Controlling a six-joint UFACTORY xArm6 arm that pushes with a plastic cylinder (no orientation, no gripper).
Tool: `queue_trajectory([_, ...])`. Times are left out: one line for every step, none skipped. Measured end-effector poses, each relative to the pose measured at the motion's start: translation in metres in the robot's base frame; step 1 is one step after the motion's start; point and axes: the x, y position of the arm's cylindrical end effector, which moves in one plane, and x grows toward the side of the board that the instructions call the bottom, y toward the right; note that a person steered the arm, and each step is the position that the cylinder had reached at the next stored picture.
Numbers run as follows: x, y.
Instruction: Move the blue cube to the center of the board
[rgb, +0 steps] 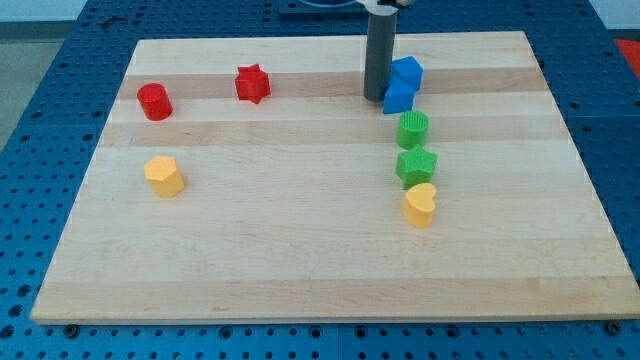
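A blue cube (407, 72) sits near the view's top, right of centre, on the wooden board (300, 250). A second blue block (398, 97) touches its lower left side. My tip (376, 97) rests on the board just left of both blue blocks, touching or almost touching them. The dark rod rises straight up from it to the view's top edge.
Below the blue blocks lie a green cylinder (413, 129), a green star-like block (416, 166) and a yellow heart (420, 205) in a column. A red star (252, 83) and a red cylinder (155, 101) sit at the top left, with a yellow block (164, 175) below them.
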Motion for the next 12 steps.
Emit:
queue_trajectory([0.000, 0.000])
queue_trajectory([0.002, 0.010])
queue_trajectory([0.001, 0.009])
queue_trajectory([-0.024, -0.004])
queue_trajectory([-0.055, -0.012])
queue_trajectory([-0.073, 0.022])
queue_trajectory([-0.073, 0.092])
queue_trajectory([-0.060, 0.114])
queue_trajectory([-0.046, 0.099])
queue_trajectory([-0.046, 0.069])
queue_trajectory([-0.044, 0.058])
queue_trajectory([-0.041, 0.063])
